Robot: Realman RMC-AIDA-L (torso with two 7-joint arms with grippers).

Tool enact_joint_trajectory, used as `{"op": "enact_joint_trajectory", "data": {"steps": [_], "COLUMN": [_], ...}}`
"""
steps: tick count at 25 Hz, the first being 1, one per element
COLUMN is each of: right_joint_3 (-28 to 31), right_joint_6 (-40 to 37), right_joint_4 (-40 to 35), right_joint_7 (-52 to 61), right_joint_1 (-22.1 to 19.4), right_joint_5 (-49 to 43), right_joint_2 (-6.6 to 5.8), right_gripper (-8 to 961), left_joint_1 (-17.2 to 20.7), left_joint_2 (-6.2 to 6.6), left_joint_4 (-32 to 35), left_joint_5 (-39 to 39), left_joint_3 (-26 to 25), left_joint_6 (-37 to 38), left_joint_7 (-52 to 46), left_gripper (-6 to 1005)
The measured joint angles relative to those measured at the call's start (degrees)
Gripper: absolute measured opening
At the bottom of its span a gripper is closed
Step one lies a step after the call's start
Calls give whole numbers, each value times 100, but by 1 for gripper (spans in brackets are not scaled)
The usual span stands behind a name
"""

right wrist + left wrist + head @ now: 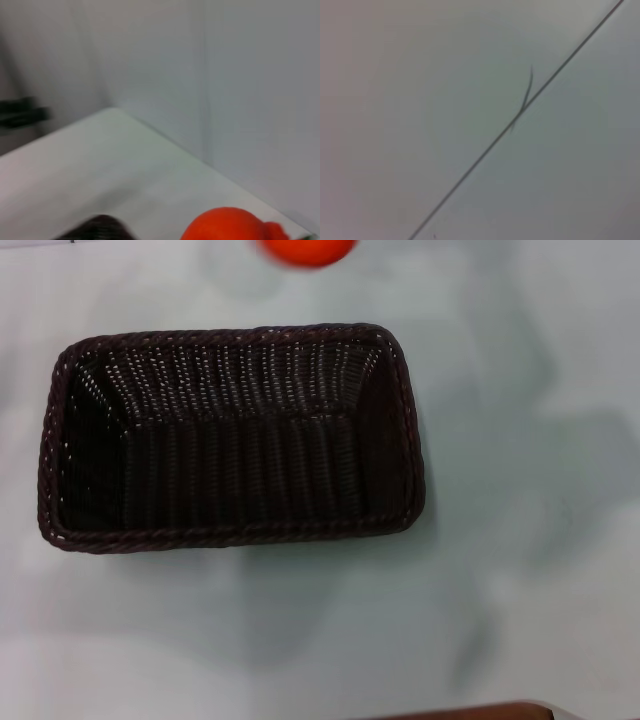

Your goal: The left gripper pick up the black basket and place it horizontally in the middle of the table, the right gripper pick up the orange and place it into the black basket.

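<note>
Nearest the head camera, the black basket (230, 437) lies on the table (520, 570) with its long side running left to right and its opening up, close to the middle of the tabletop. Nothing is inside it; only dark woven floor and walls show. Beyond its far rim, apart from it and cut off by the edge of the head view, is the orange (306, 250), held in the air by the right gripper. Neither arm appears in the head view. From the right wrist camera the orange (227, 225) shows close by, with a dark corner that is probably the basket (97, 226) a little to one side, so the right gripper is holding the fruit, though its fingers are not in the picture; they are mostly closed. The left wrist camera shows only pale surface crossed by a thin dark line, and the left gripper itself is out of sight. Judging from this, the first half looks done: the basket stands horizontal and central. What remains is the rest of the second half, setting the held orange down inside the basket.
</note>
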Motion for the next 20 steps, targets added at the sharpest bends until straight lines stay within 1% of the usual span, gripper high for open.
{"op": "enact_joint_trajectory", "data": {"steps": [3, 6, 7, 9, 12, 18, 20], "right_joint_3": [-346, -611, -662, -716, -712, -670, -666], "right_joint_6": [-67, -126, -113, -87, -86, -237, -318], "right_joint_4": [116, 438, 561, 848, 1069, 1218, 1374], "right_joint_7": [-320, -681, -789, -952, -1138, -1596, -1796], "right_joint_1": [-40, -72, -76, -76, -81, -182, -216], "right_joint_5": [450, 1009, 1176, 1430, 1599, 1817, 1992], "right_joint_2": [5, 8, 7, -1, -11, -18, -15], "right_gripper": [238, 211, 246, 317, 422, 561, 607], "left_joint_1": [102, 180, 205, 217, 233, 262, 270], "left_joint_2": [-4, -5, -5, -5, -5, -8, -5], "left_joint_4": [212, 475, 597, 708, 824, 944, 1026], "left_joint_5": [-285, -585, -709, -810, -897, -1025, -1052], "left_joint_3": [-5, -8, -9, -9, -9, -46, -62], "left_joint_6": [-23, -25, -32, -51, -61, -50, -46], "left_joint_7": [490, 1037, 1293, 1513, 1738, 2072, 2157], "left_gripper": [766, 766, 766, 766, 766, 766, 766]}}
